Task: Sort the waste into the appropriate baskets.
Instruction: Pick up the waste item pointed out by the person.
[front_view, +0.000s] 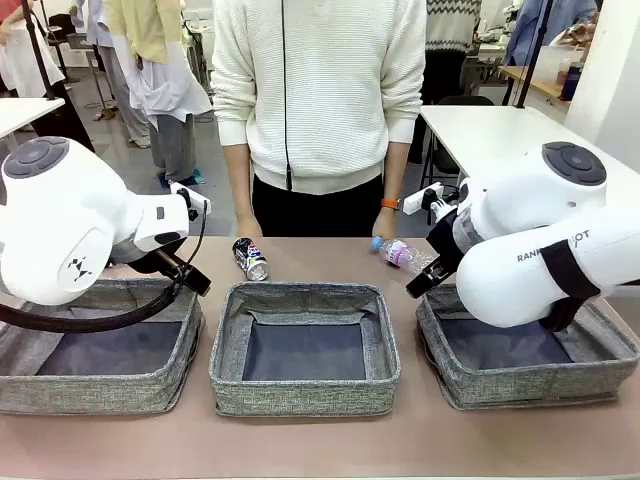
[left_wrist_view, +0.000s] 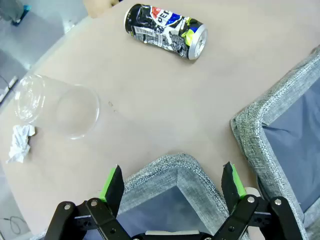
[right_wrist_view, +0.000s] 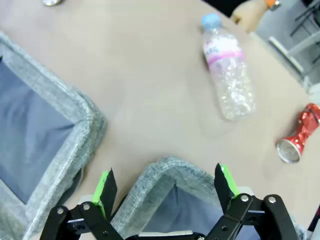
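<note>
Three grey woven baskets stand in a row: left (front_view: 100, 395), middle (front_view: 305, 400) and right (front_view: 470, 385). A crushed dark blue-silver can (front_view: 250, 258) (left_wrist_view: 165, 31) lies beyond the middle basket. The clear bottle (front_view: 402, 253) (right_wrist_view: 227, 75) with pink label and blue cap lies beyond the right basket. In the right wrist view a crushed red can (right_wrist_view: 298, 134) rests near it. A clear plastic cup (left_wrist_view: 57, 106) lies on its side next to crumpled white paper (left_wrist_view: 20, 143). My left gripper (left_wrist_view: 172, 185) hangs open over the left basket's corner (left_wrist_view: 170, 167). My right gripper (right_wrist_view: 166, 186) hangs open over the right basket's corner (right_wrist_view: 165, 170).
A person in a white sweater (front_view: 320, 90) stands at the table's far edge, hands (front_view: 385, 222) low by the edge. The brown table (front_view: 320, 445) has bare room in front of the baskets. Another white table (front_view: 500, 130) stands behind at the right.
</note>
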